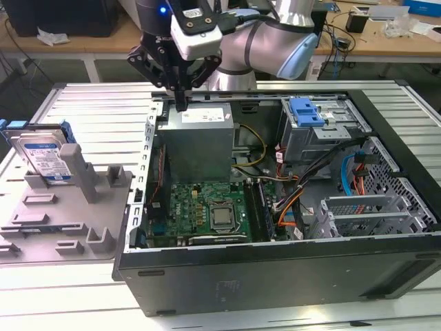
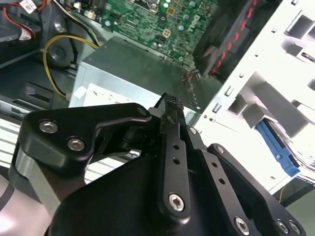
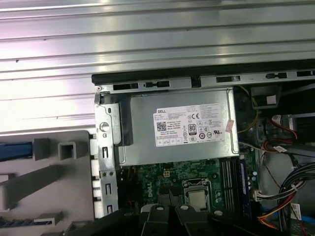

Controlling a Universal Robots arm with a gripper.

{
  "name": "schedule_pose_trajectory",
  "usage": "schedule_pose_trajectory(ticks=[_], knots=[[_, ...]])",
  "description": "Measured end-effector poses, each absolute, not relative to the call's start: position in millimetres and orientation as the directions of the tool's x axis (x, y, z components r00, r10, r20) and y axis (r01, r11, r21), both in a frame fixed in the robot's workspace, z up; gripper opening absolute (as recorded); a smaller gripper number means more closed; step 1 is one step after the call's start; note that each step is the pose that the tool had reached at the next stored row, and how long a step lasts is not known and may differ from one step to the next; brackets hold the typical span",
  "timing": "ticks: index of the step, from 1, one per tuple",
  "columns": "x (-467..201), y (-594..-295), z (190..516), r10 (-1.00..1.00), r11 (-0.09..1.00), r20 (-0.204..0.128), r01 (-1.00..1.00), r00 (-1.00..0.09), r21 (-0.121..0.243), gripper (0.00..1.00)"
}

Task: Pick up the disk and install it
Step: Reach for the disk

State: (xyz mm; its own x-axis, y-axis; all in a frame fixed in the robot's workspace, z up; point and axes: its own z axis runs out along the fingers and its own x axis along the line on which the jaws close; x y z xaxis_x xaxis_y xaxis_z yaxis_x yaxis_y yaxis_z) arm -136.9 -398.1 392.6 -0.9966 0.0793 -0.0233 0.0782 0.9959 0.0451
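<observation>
We note end effector (image 1: 181,103) over rear edge of grey PSU box (image 1: 200,141) in open PC case (image 1: 275,276); fingers pinched together, nothing held. Disk (image 1: 43,157) stands on edge in grey fixture (image 1: 103,207) on worktop (image 1: 89,103), at the exterior view's left, well apart from end effector.

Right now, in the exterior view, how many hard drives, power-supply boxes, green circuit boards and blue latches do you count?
Silver rectangular hard drive with blue plastic bracket: 1
Large grey metal power-supply box: 1
Green circuit board: 1
Blue plastic latch on silver drive cage: 1
Total: 4
</observation>
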Motion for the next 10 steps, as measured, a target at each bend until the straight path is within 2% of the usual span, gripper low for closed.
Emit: schedule_pose_trajectory(ticks=[10], knots=[[-167.9, -392.7, 391.8, 0.093, 0.995, -0.023, 0.092, -0.995, 0.045, 0.11]])
